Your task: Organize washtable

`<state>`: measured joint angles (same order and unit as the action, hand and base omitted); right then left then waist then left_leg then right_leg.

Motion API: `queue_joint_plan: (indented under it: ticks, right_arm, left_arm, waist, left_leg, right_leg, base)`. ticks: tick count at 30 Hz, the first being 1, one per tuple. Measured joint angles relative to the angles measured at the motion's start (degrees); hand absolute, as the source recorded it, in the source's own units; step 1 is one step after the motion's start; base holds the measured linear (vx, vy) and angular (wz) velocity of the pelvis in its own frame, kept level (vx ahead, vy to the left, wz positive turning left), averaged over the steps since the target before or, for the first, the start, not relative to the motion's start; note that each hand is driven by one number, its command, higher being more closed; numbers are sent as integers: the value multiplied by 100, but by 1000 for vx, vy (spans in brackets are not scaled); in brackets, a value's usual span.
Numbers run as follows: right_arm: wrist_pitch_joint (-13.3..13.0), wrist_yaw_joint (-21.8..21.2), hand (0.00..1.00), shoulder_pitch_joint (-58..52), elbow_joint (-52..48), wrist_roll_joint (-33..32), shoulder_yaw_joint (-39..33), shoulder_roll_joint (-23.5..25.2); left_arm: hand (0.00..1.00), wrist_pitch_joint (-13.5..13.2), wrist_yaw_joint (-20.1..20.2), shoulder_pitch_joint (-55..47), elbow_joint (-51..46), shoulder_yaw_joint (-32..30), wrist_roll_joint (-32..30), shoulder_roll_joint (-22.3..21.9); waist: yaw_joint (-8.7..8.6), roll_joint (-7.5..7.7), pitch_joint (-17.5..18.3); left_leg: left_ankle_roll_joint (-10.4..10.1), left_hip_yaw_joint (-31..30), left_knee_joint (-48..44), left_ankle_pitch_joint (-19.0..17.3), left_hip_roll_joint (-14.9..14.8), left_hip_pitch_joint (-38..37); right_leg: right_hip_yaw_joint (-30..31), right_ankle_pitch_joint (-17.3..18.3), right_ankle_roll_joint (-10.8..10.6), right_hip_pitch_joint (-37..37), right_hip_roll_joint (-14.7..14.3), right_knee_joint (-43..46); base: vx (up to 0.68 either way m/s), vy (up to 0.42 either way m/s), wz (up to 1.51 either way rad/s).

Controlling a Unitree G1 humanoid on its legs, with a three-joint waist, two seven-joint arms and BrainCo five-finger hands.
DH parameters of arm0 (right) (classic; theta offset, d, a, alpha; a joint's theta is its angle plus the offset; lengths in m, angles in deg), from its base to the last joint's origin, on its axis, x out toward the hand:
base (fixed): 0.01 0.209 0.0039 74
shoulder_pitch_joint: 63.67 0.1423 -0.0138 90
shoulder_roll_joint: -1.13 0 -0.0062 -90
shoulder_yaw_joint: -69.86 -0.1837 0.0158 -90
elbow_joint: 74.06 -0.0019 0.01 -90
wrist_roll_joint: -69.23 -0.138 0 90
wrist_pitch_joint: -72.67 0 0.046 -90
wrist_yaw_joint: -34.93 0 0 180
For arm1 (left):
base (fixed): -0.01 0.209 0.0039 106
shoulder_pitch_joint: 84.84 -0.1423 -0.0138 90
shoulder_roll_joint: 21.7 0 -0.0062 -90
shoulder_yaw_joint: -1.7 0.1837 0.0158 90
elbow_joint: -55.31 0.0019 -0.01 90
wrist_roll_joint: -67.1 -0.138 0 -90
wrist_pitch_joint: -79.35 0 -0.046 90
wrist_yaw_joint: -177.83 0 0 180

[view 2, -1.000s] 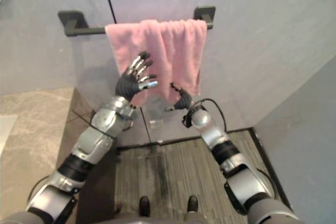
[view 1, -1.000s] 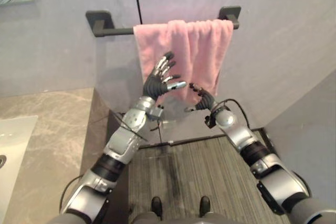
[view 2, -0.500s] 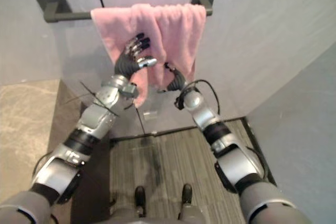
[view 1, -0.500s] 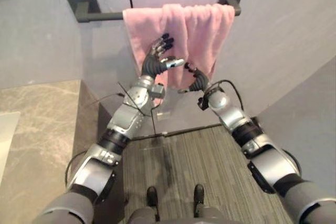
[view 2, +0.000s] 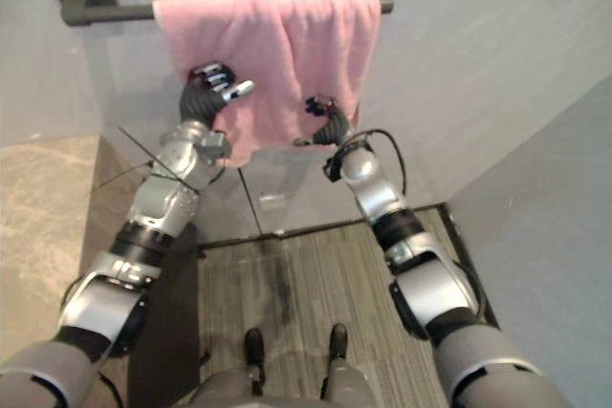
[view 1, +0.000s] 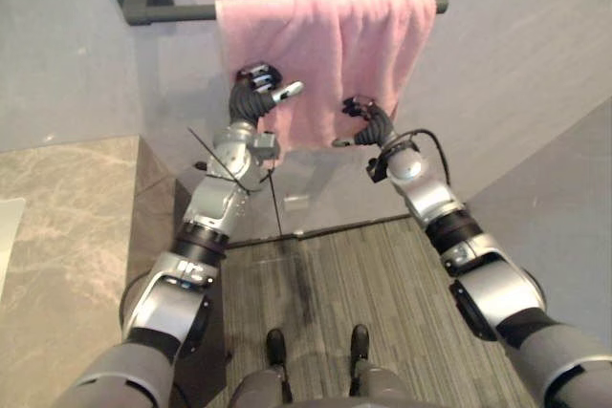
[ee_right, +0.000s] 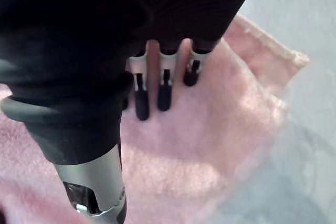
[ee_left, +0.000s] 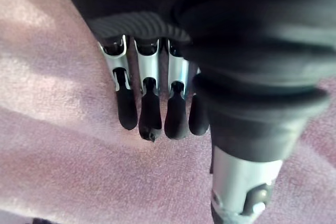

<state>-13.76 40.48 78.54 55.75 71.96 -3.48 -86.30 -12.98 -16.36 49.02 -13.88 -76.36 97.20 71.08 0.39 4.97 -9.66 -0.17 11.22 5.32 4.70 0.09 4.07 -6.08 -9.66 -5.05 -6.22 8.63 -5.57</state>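
Grey smooth wall (view 1: pixel 535 35) rises at the far side, and we see a dark, square-ended bar (view 1: pixel 177 13) mounted on it. On the left hand (view 1: pixel 256 93), the dark fingertips (ee_left: pixel 149 121) rest in a row on soft, looped terry, with the thumb (ee_left: pixel 241 182) held apart and no cloth pinched. The right hand (view 1: pixel 363 121) does the same. Its fingertips (ee_right: pixel 142 106) lie on the cloth near a lower corner, with the thumb clear and the fingers loose. Both hands touch the pink towel (view 1: pixel 335 45), which hangs in broad folds over the right part of the bar. Left of us lies a veined stone countertop (view 1: pixel 67 226), and near us is a ribbed grey floor (view 1: pixel 382 284).
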Motion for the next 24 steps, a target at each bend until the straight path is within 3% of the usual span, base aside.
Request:
queue_joint_plan:
  ticks: [15, 24]
  right_arm:
    - [3, 202, 0, -1092, -75, -225, -1247, -329]
    - [12, 182, 0, -1741, -337, -220, -1546, -387]
  left_arm:
    - [0, 66, -38, -854, -35, -1258, -174, 102]
    - [0, 99, -78, -1583, -295, -1591, -371, 215]
  waist:
    - [3, -25, -96]
    - [23, -43, -85]
  left_leg:
    - [-17, -5, 1, 8, -20, -196]
    - [-19, -43, 1, 12, -4, -214]
  right_leg:
    - [-10, 2, 0, 195, -14, -1]
    - [-37, 2, 0, 235, 1, -1]
  base:
    - [0, 0, 0]
    - [0, 0, 0]
